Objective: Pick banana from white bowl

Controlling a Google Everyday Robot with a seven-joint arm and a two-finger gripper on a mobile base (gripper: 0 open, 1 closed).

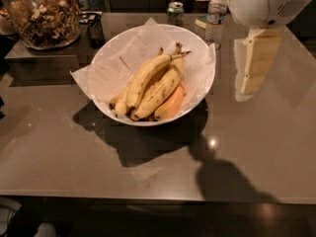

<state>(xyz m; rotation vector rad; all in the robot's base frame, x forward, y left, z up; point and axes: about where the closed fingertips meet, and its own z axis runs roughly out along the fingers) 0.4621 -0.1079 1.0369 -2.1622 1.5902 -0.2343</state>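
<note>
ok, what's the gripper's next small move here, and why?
Probably shift the gripper left, toward the white bowl. It hangs over the table to the bowl's right, well clear of the banana, which lies on top of the pile inside the bowl.

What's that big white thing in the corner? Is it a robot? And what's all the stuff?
Yes, it is a robot. One camera looks down on a brown table; where it sits I cannot tell. The round white shape at the top right is the robot's arm, and the pale piece hanging under it is its gripper, the part that grabs. It hangs above the table, right of the white bowl, holding nothing. In the bowl, on crinkled paper, lie bananas and an orange fruit. The robot wants the long banana on top. Behind stand a jar of nuts, a soda can and a water bottle.
</note>
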